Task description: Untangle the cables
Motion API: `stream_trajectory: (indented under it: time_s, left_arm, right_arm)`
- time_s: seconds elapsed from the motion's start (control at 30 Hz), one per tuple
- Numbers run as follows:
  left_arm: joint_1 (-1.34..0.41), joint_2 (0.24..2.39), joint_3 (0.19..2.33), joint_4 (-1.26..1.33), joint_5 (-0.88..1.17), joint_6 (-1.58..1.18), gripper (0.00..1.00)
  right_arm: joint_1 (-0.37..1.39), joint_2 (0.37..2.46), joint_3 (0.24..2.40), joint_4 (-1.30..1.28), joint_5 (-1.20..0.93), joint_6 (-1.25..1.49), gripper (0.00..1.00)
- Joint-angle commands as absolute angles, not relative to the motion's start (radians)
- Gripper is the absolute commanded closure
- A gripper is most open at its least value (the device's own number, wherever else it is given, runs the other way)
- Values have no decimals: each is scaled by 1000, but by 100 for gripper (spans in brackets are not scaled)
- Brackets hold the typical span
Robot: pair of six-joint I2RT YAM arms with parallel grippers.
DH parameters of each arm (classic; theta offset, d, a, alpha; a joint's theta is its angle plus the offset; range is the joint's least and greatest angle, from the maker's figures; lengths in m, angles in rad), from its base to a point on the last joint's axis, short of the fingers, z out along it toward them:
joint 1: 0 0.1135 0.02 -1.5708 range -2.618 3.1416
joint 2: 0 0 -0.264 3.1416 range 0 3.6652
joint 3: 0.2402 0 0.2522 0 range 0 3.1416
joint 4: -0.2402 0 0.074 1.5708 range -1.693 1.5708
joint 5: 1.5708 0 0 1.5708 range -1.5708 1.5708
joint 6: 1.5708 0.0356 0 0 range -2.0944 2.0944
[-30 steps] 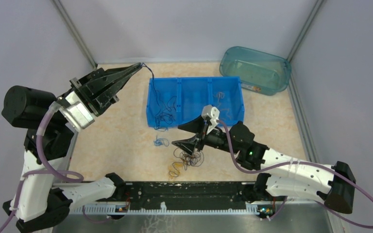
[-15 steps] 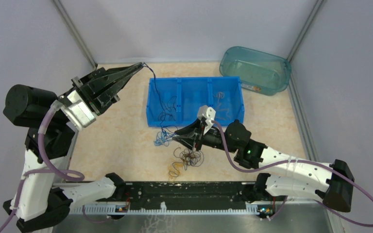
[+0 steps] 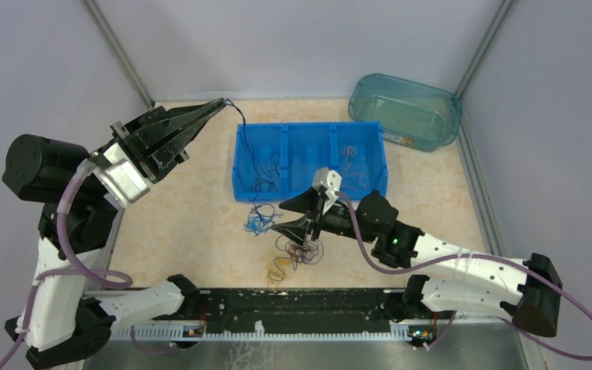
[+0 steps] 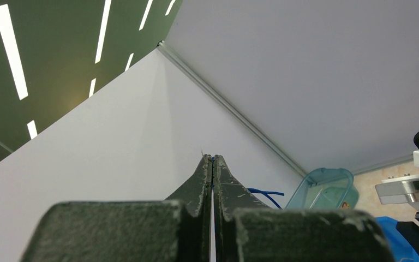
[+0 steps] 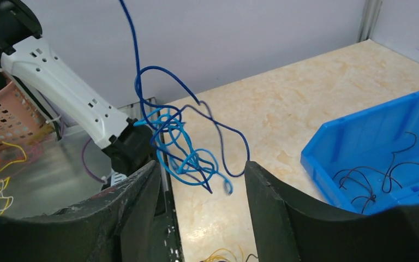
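Left end effector raised, fingers pinched tight on a thin blue cable. The cable drops past the blue bin to a blue tangle. Right end effector spread wide, tangle hanging just in front of its fingers, not gripped. Dark curls and yellow-orange curls on table, just beside it.

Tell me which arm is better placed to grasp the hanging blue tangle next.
Right. The right claw is open, with the blue tangle just in front of it. The left claw is shut on the blue wire that holds the tangle up, far from it.
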State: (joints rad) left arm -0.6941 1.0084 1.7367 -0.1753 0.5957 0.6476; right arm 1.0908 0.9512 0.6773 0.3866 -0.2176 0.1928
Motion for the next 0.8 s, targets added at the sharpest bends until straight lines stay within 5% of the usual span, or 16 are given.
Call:
stream_trajectory:
  time_s: [0.0, 0.3, 0.77]
  left_arm:
    - [-698, 1004, 1758, -156, 605, 642, 100]
    - [-698, 1006, 1761, -155, 606, 634, 100]
    - [-698, 1010, 1758, -154, 605, 633, 100]
  right_arm:
    - [1098, 938, 723, 427, -243, 184, 40]
    - [1098, 1034, 808, 393, -191, 145, 54]
    - [1098, 1138, 886, 380, -213, 119, 57]
